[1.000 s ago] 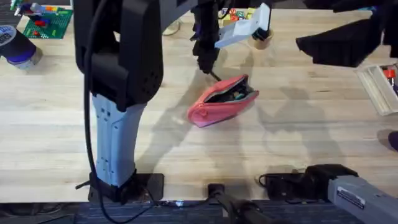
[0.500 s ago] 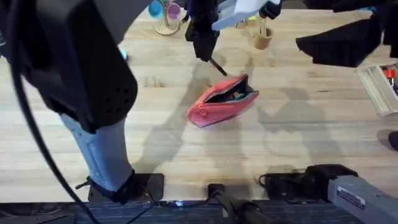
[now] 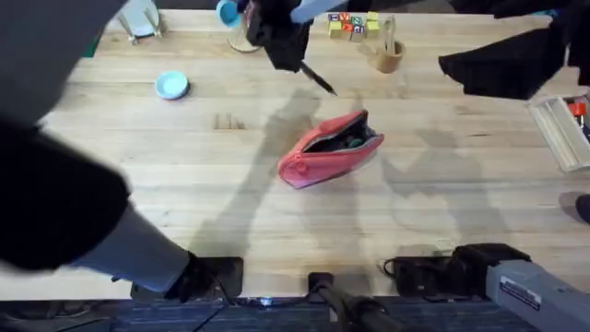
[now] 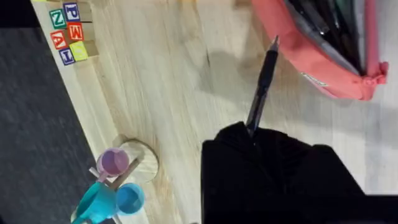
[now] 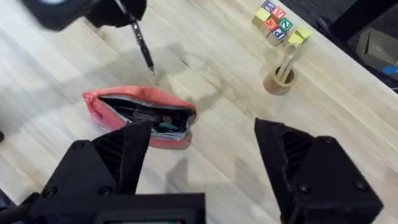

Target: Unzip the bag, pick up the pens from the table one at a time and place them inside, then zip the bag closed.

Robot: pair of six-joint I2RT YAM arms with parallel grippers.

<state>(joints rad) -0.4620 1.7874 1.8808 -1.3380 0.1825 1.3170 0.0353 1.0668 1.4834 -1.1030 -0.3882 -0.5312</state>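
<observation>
Fingers of my left gripper (image 3: 293, 57) are clamped on a thin black pen (image 3: 317, 79), which sticks out below them at a slant, tip pointing down toward the table. I hold it in the air over the far side of the light wooden butcher-block table (image 3: 442, 203), just beyond the soft pink fabric pouch (image 3: 329, 149) and not touching it. From my left wrist the pen (image 4: 261, 87) runs out of my black fingers (image 4: 249, 168), its tip close to the pouch's pink edge (image 4: 311, 59).

My right gripper (image 5: 199, 155) hangs above the table with its two black fingers spread wide and nothing between them; the pouch (image 5: 140, 115) lies beyond the gap.

Pink as it is, the pouch lies on its side near the middle of the table, its dark zipper undone and its mouth gaping, with dark pens and a bit of teal showing inside.

Farther back stand a small wooden cup with pale sticks (image 3: 388, 53), a row of coloured letter blocks (image 3: 350, 22) and a little rack of pink and blue cups (image 4: 115, 186). A small blue round dish (image 3: 171, 86) sits off to the left.
</observation>
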